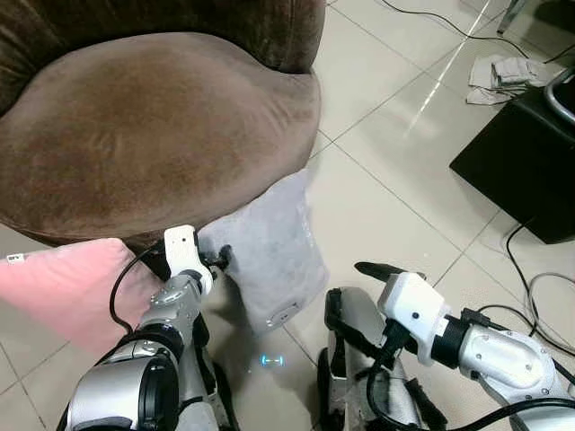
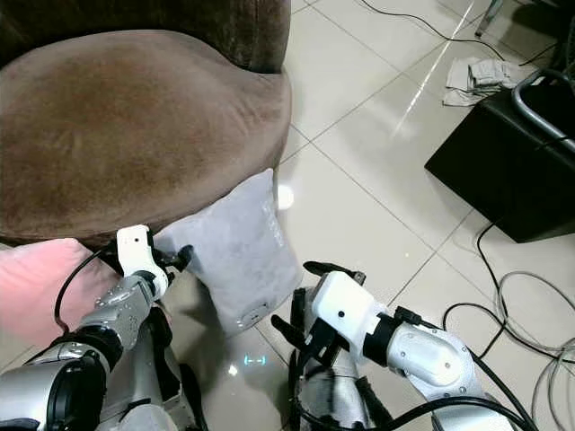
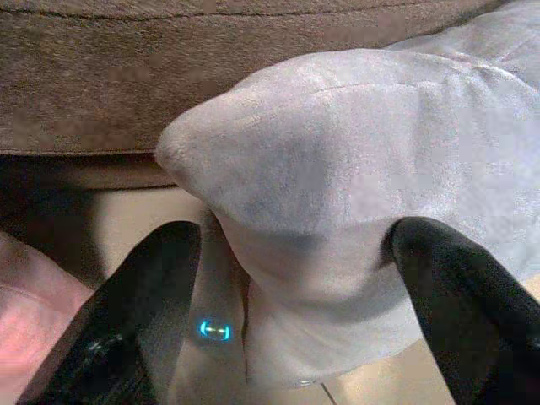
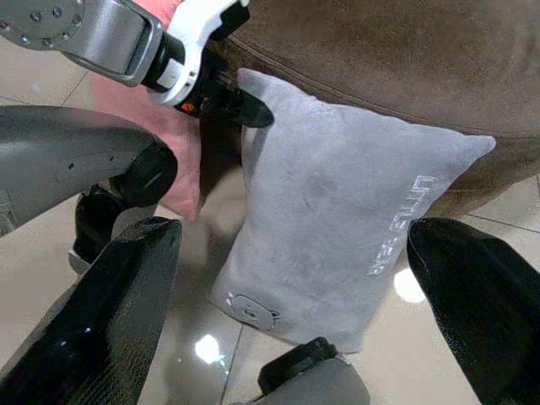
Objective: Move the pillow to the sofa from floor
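A grey pillow [image 1: 269, 247] with white lettering stands on the tiled floor, leaning against the front of the brown sofa [image 1: 153, 126]. My left gripper [image 1: 225, 259] is at the pillow's upper left corner. In the left wrist view its fingers [image 3: 160, 278] stand open on either side of that corner [image 3: 337, 169]. My right gripper [image 2: 305, 301] hovers open just right of the pillow's lower edge, fingers spread wide and holding nothing. The right wrist view faces the pillow [image 4: 337, 219] with the left gripper [image 4: 249, 110] on its corner.
A pink pillow [image 1: 63, 287] lies on the floor at the left, beside the sofa's base. A black box [image 1: 521, 171] sits at the right with cables [image 1: 539, 287] trailing around it. A crumpled cloth [image 1: 503, 76] lies beyond it on the tiles.
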`<state>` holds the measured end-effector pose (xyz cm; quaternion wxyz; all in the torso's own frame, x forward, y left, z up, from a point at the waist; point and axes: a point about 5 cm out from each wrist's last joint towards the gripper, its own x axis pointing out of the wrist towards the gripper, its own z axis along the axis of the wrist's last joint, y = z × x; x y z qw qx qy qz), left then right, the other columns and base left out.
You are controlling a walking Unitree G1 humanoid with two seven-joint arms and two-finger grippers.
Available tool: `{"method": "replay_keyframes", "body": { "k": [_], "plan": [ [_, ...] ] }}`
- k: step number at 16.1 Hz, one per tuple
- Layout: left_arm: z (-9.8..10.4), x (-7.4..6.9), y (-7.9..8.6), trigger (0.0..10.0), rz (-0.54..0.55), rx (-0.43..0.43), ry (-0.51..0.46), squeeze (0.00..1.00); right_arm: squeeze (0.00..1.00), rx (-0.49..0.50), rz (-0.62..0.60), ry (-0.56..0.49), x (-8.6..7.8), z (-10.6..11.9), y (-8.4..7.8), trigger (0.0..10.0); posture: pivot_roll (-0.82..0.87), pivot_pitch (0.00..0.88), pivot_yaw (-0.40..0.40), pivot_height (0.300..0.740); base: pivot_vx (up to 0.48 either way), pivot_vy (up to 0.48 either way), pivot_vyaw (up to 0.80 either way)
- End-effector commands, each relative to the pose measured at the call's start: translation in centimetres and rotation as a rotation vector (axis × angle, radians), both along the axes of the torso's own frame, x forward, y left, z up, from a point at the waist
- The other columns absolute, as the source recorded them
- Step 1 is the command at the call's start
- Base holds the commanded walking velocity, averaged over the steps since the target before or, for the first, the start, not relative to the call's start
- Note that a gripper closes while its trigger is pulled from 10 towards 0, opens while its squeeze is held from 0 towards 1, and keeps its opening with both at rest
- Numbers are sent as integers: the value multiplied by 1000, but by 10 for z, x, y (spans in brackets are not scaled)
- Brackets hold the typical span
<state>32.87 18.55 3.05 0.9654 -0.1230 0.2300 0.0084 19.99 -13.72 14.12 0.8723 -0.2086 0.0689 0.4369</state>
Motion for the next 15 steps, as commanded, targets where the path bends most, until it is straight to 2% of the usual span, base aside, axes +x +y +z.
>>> {"method": "replay_keyframes", "body": {
  "k": [1,15],
  "plan": [
    [-14,-12,1,0,-7,-7,55,0,0,13,21,26,-6,0,2,10000,-371,336,-59,546,0,0,0],
    [-14,-12,0,0,-29,-21,42,0,0,9,20,29,-7,0,-1,10000,-365,310,-50,546,0,0,0]
  ]
}}
